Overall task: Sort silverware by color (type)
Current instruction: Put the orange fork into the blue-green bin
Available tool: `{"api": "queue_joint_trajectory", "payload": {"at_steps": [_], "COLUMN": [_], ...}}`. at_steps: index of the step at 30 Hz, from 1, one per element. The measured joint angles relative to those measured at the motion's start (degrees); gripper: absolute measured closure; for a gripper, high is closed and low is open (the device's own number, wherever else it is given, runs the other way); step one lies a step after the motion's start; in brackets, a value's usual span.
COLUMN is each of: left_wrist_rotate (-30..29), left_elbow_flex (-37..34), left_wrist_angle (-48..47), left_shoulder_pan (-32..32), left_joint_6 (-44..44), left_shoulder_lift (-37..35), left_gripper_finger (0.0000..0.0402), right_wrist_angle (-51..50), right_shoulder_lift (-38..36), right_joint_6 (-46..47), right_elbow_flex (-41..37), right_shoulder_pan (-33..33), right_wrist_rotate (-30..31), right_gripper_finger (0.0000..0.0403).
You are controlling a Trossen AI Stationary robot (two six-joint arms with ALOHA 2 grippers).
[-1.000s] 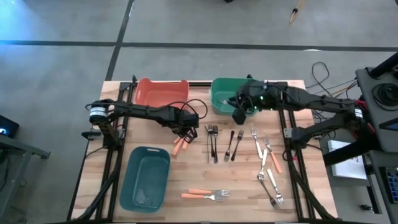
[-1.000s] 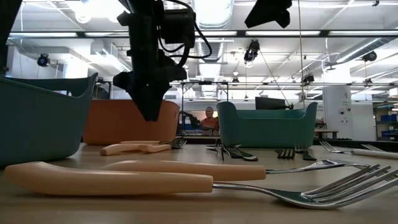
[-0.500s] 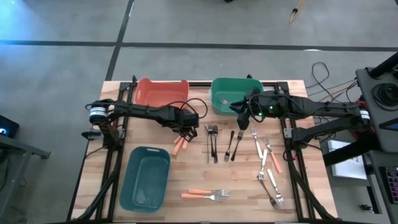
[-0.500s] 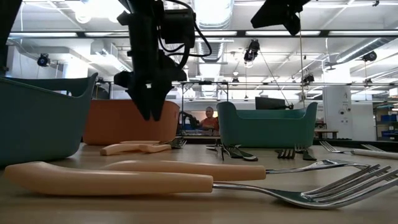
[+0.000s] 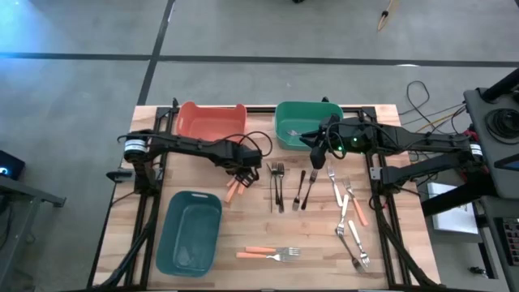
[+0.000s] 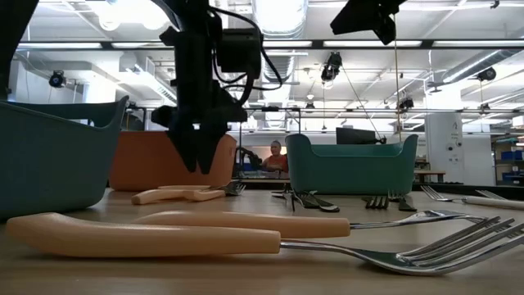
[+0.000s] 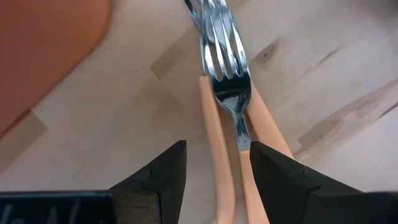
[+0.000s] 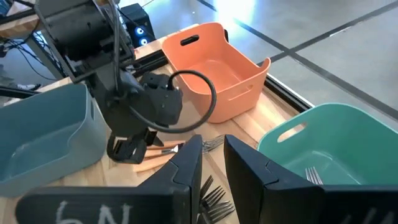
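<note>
I see three orange-handled pieces (image 7: 227, 112) lying together on the worktop (image 5: 243, 223) just in front of the orange bin (image 5: 209, 120), and my left tool (image 5: 238, 172) hangs right over them, fingers spread with nothing between them. My right tool (image 5: 319, 152) sits above the front edge of the green bin (image 5: 302, 122), fingers slightly apart and empty, near the black forks (image 5: 303, 188).

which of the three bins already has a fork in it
The green bin at the table's far edge: a silver fork lies inside it. The orange bin beside it and the blue-grey bin nearer the front show none.
</note>
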Motion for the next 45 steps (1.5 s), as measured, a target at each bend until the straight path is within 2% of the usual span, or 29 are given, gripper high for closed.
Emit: {"api": "queue_joint_trajectory", "payload": {"at_steps": [25,45], "left_wrist_rotate": [0.1,0.7], "left_elbow_flex": [0.0,-2.3], "left_wrist_angle": [0.9,2.7], "left_shoulder_pan": [0.0,0.2], "left_joint_6": [0.2,1.0], "left_shoulder_lift": [4.3,4.2], "left_gripper_finger": [0.0246,0.0328], "right_wrist_angle": [-0.3,-0.3], "right_shoulder_lift": [0.1,0.1], "right_joint_6": [0.2,0.6], "right_elbow_flex": [0.0,0.0], "right_shoulder_pan": [0.0,0.0], "right_wrist_rotate": [-0.1,-0.1], "right_gripper_finger": [0.0344,0.0344]}}
